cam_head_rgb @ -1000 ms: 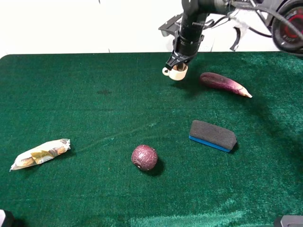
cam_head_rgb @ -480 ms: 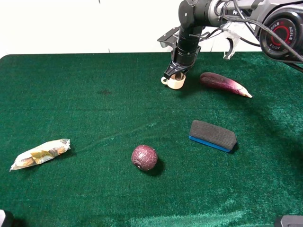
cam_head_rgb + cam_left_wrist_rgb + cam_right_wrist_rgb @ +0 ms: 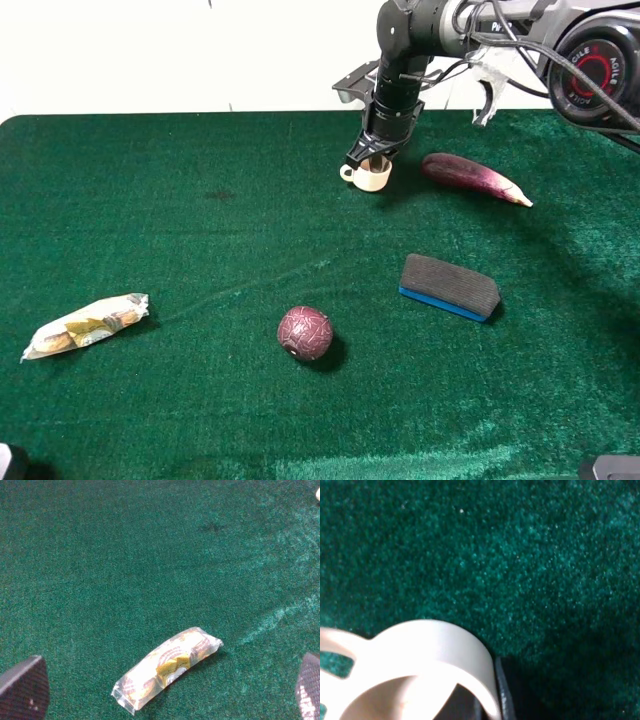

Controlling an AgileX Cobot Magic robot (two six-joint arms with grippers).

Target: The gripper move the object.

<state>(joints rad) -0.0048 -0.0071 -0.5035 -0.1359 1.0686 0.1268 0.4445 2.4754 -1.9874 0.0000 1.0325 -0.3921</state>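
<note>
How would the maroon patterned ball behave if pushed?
The maroon patterned ball is round and stands apart from other things, so it would probably roll freely. The plush green cloth under it looks napped and would likely slow it soon.

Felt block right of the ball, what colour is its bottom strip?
Blue, on the felt block; best seen in the exterior high view.

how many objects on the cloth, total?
5: cup far middle, eggplant right of it, eraser centre-right, ball near middle, snack packet near left. Nothing looks hidden.
</note>
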